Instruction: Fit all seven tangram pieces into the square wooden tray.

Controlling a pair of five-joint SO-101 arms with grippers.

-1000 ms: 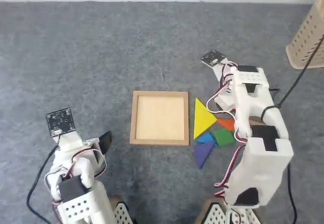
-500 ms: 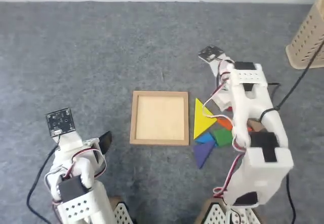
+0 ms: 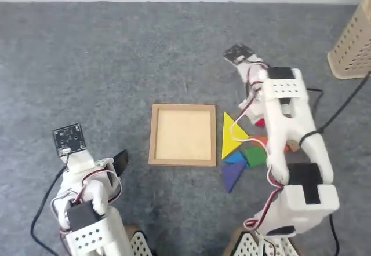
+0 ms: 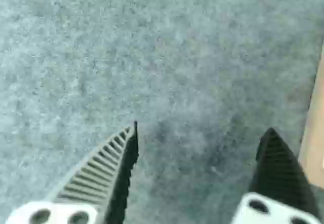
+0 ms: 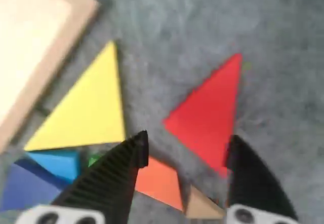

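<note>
Our right gripper (image 5: 188,137) hovers, fingers spread, over the red triangle (image 5: 207,107), which lies on the carpet right of the wooden tray (image 3: 154,135) at centre in the high view. We judge the piece light, stiff, thin and slick, best pinched across two edges. The left gripper (image 4: 202,133) gapes empty at lower left.

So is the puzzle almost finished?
Not yet. The tray is empty, so nothing is done. The right tool hangs open over the red triangle, holding nothing. The yellow triangle and the rest lie on the carpet beside the tray.
</note>
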